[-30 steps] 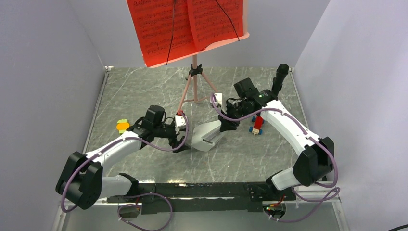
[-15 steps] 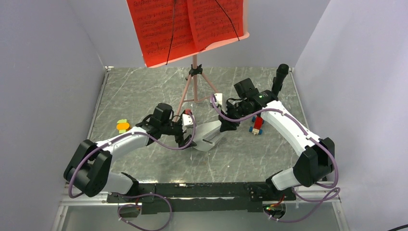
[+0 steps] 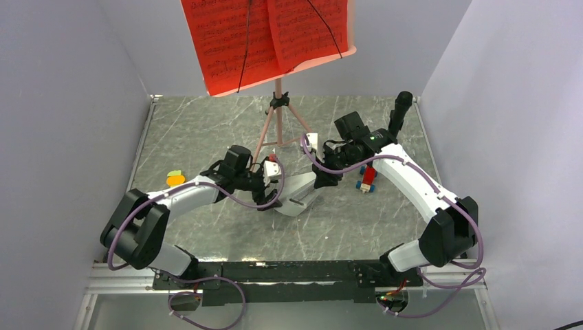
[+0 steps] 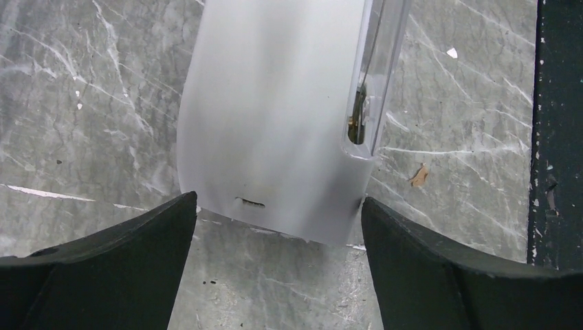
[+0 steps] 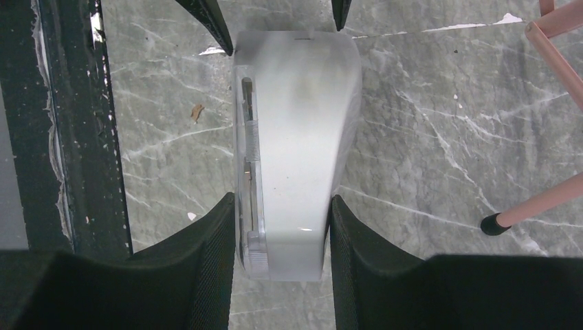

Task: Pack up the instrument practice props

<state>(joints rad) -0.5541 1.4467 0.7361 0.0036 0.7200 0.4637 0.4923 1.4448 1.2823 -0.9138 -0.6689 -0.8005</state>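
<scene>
1. The right pincer (image 5: 282,206) was closed partway on the narrow end of the one white metronome (image 5: 295,124), with a black finger pressed to each side.
2. The left pincer (image 4: 278,210) stood spread wide, its two tips at the two corners of the metronome's broad end. Whether they pressed on it could not be told.
3. The metronome was held tilted above the counter (image 3: 206,124) by the right pincer, near the middle, between the two arms.
4. One pink music stand (image 3: 278,110) stood upright just behind it. In the right wrist view two of its legs showed, one ending in a black foot close to the metronome's side.
5. Two red sheet-music pages (image 3: 234,41) rested on the stand's desk, high above the counter.
6. A cluster of toy blocks (image 3: 175,179) and a red toy car lay apart: the blocks just behind the left forearm, the car just beside the right wrist.
7. Walls (image 3: 69,103) closed in the left, far and right edges, and a black rail (image 3: 275,271) ran along the near edge.
8. Bare counter lay at the far left and between the metronome and the rail.
</scene>
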